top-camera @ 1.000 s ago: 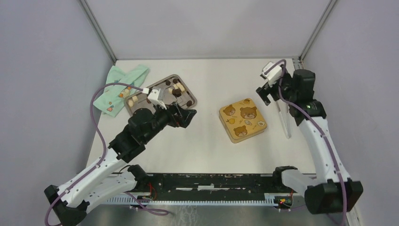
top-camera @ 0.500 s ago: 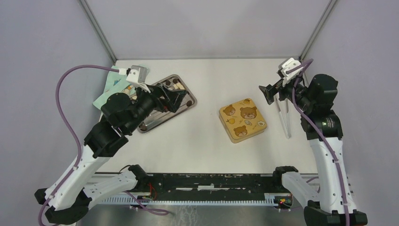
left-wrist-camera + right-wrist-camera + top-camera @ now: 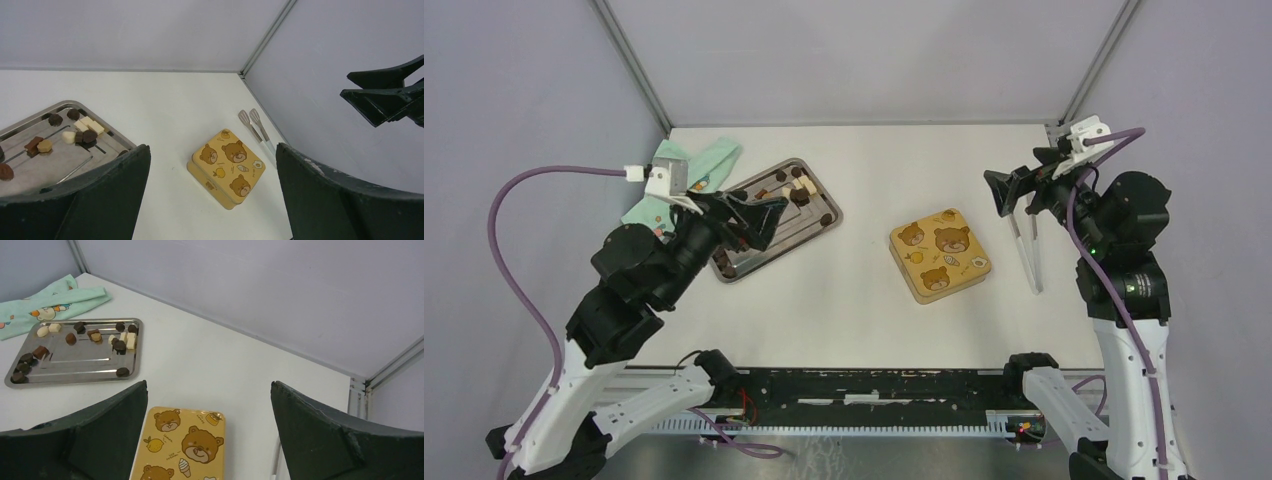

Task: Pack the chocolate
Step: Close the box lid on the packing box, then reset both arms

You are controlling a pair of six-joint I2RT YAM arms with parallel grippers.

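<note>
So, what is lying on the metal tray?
Loose chocolate pieces, dark brown, lighter brown and cream-white, lie on the tray. In the top view the left gripper hides part of it.

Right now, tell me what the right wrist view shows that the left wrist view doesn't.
Only the right wrist view: the green printed cloth. Only the left wrist view: the tongs' flat tips and the right gripper, open. Both: the chocolate pieces on the steel tray, and the gold bear tin.
</note>
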